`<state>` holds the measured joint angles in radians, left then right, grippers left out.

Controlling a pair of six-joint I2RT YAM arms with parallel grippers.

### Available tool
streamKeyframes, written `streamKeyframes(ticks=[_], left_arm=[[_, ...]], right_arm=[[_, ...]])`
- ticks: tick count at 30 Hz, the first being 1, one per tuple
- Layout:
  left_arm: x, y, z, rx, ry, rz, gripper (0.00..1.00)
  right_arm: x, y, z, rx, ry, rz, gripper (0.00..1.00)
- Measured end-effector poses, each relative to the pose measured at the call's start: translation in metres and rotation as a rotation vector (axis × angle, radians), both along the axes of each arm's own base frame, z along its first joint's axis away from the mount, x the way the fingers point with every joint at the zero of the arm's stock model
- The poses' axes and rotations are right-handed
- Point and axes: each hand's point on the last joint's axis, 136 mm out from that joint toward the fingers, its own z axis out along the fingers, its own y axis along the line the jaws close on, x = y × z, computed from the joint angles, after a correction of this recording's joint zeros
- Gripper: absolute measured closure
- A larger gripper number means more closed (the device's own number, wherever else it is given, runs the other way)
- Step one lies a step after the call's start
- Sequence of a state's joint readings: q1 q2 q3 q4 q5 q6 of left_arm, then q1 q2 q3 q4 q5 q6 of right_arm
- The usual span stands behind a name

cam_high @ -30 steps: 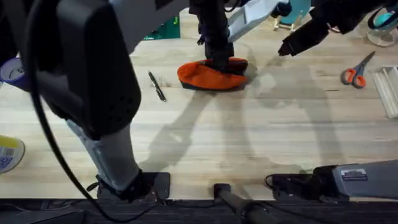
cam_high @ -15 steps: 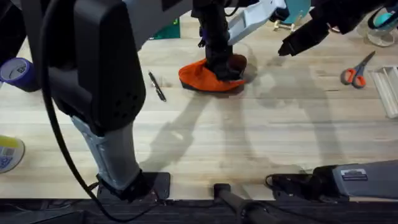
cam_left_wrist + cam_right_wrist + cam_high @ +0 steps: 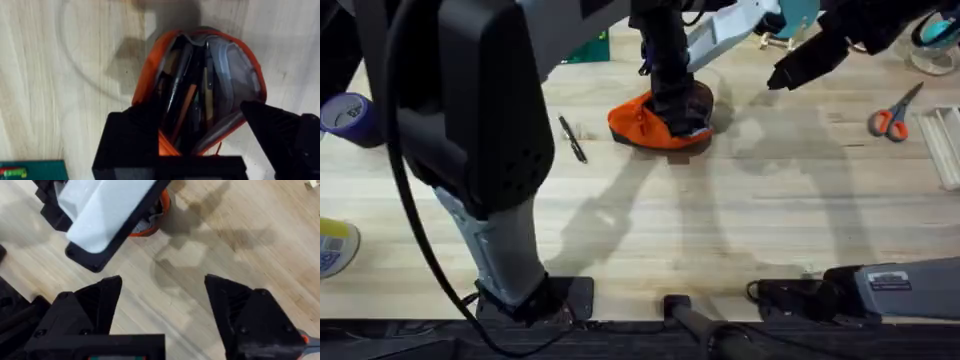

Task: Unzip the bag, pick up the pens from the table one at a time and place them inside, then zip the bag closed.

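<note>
One pen (image 3: 572, 138): is being left on the table (image 3: 720, 230), beside the bag toward the left edge.
Change: over the last second the bag (image 3: 642, 122) is being pushed from flat into a bunched, tilted mound, so the mouth is being worked open and packing is judged part done.
Bag: is lying near the far edge, middle; orange, dark base, gaping, pens (image 3: 176, 90) crowded inside.
Left gripper (image 3: 200, 132): is being held spread apart around the bag's mouth.
Right gripper (image 3: 162, 307): is being kept wide apart, empty, above bare table.
</note>
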<state>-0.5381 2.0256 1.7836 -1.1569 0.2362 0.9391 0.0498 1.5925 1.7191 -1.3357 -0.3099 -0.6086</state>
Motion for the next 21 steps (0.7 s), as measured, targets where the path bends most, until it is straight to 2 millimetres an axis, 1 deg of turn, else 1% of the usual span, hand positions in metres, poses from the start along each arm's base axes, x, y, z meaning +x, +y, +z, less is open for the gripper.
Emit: streamKeyframes(ticks=[2, 4, 7, 12, 14, 16, 21], left_arm=[[0.002, 0.002, 0.004, 0.015, -0.021, 0.013, 0.008], [0.004, 0.005, 0.013, 0.021, -0.050, 0.029, 0.009], [0.006, 0.012, 0.036, 0.017, -0.109, 0.064, 0.008], [0.007, 0.022, 0.082, -0.036, -0.197, 0.160, 0.008], [0.007, 0.025, 0.096, -0.061, -0.213, 0.206, 0.008], [0.006, 0.030, 0.105, -0.079, -0.217, 0.256, 0.008], [0.007, 0.046, 0.119, -0.111, -0.202, 0.407, 0.008]], right_arm=[[0.000, 0.000, 0.000, 0.000, 0.000, 0.000, 0.005], [0.000, 0.000, 0.000, 0.000, 0.000, 0.000, 0.006], [0.000, 0.000, 0.000, 0.000, 0.000, 0.000, 0.005], [0.000, 0.000, 0.000, 0.000, 0.000, 0.000, 0.005], [0.000, 0.000, 0.000, 0.000, 0.000, 0.000, 0.005], [0.000, 0.000, 0.000, 0.000, 0.000, 0.000, 0.005], [0.000, 0.000, 0.000, 0.000, 0.000, 0.000, 0.005]])
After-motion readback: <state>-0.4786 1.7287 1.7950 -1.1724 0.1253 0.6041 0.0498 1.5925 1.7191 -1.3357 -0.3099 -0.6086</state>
